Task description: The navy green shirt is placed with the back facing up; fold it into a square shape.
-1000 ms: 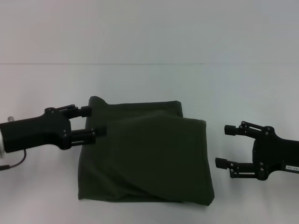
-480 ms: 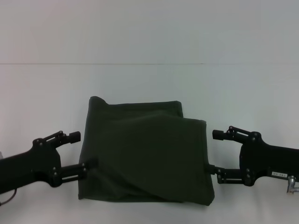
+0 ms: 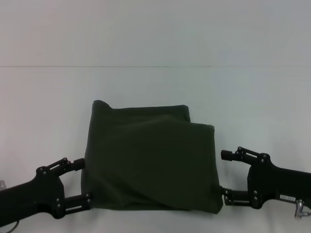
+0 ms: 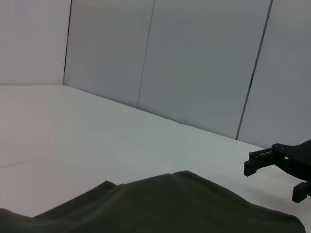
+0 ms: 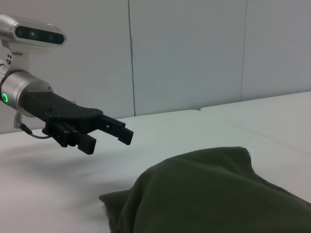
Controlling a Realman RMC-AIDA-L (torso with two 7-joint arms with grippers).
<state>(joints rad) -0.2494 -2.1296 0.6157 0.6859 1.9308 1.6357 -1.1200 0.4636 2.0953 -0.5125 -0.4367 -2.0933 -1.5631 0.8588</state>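
Two black grippers flank the navy green shirt (image 3: 150,162), which lies folded into a rough rectangle on the white table (image 3: 155,87), one layer overlapping another and a small flap jutting at its far left corner. The left gripper (image 3: 82,182) sits at the shirt's near left corner with its fingers spread, one finger (image 3: 73,164) beside the left edge, the other hovering above the near corner. The right gripper (image 3: 226,175) sits at the shirt's near right corner, fingers likewise apart, its nearer finger hovering above the cloth's edge, the farther one just beside the right edge.
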